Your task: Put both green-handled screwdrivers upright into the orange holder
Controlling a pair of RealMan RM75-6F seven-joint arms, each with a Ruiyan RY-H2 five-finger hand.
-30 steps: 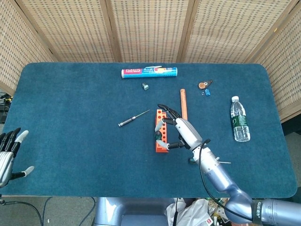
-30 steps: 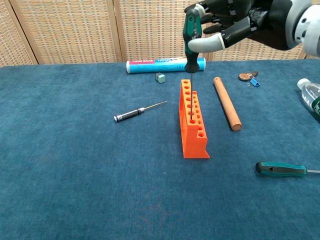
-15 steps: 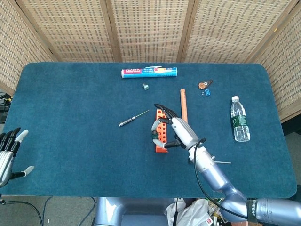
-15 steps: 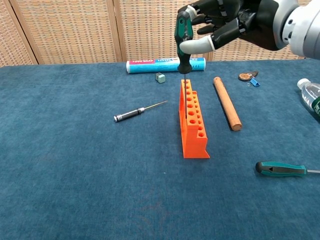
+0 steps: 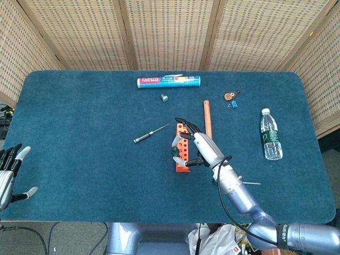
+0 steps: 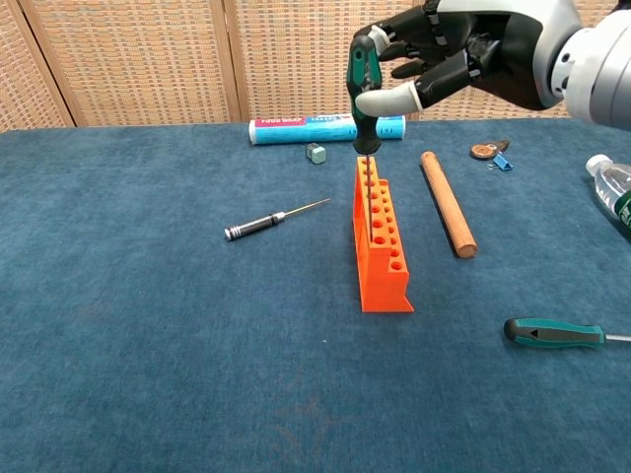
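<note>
Pinching green-handled screwdriver upright in right hand, hovering directly over orange holder; left hand resting open.

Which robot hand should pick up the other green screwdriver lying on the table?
Probably the right hand, once it lets go of the screwdriver it holds over the orange holder. The other green-handled screwdriver lies on its side; the left hand is far off.
</note>
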